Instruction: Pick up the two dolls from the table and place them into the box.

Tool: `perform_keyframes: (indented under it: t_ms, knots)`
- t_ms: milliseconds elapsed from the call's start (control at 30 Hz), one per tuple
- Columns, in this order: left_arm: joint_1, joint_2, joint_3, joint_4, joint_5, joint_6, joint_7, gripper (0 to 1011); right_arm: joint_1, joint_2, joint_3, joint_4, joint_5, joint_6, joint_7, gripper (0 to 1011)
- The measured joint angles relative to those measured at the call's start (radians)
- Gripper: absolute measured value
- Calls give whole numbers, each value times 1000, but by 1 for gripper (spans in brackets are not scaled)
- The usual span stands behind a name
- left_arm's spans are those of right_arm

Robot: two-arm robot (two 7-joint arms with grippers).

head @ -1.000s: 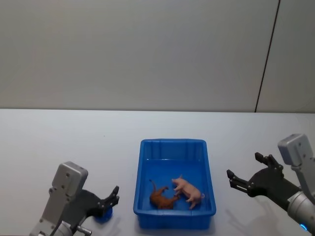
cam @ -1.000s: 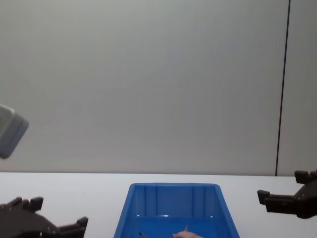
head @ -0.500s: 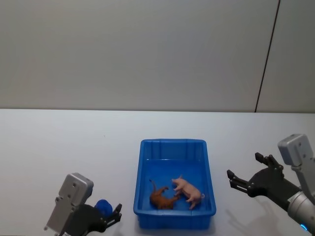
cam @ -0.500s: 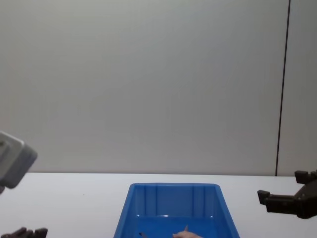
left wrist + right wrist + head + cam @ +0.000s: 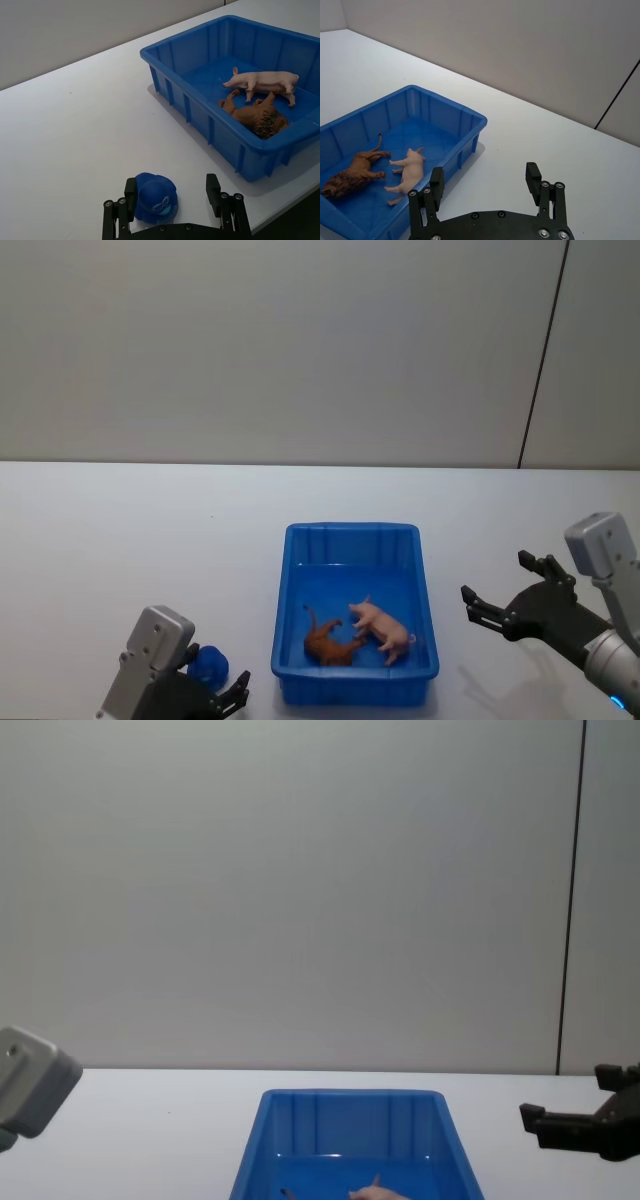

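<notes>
Two dolls lie inside the blue box (image 5: 350, 531): a pink pig (image 5: 381, 625) and a brown lion (image 5: 327, 644), touching each other near its front wall. The left wrist view has the pig (image 5: 264, 79) and lion (image 5: 257, 116) in the box (image 5: 190, 60). My left gripper (image 5: 226, 696) is open at the table's near left, its fingers straddling a small dark blue rounded toy (image 5: 155, 202) that rests on the table (image 5: 120, 540). My right gripper (image 5: 495, 578) hovers open to the right of the box, holding nothing.
The blue toy (image 5: 209, 665) sits just left of the box's front left corner. White tabletop stretches to the left, right and behind the box. A grey wall stands beyond the table's far edge.
My left arm has lowered toward the blue toy. The right arm, the box and the two dolls have stayed where they were.
</notes>
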Motion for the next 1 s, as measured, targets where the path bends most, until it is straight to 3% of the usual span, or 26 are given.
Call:
perform_keyframes:
  t_ms: [233,400,467,600,1000]
  knots:
    - [-5,-11,0,28,-1,-32,-3,730,0,0,0,0,0,0,0,1001]
    - [-8,-17,-1,45,0,-49,-5,501,0,0,0,0,0,0,0,1001]
    - [-8,-18,-1,46,0,-52,-5,501,0,0,0,0,0,0,0,1001]
    - [-10,-22,-2,55,2,-61,-6,339,0,0,0,0,0,0,0,1001]
    - [-10,-24,-9,52,13,-75,-3,241,0,0,0,0,0,0,0,1001]
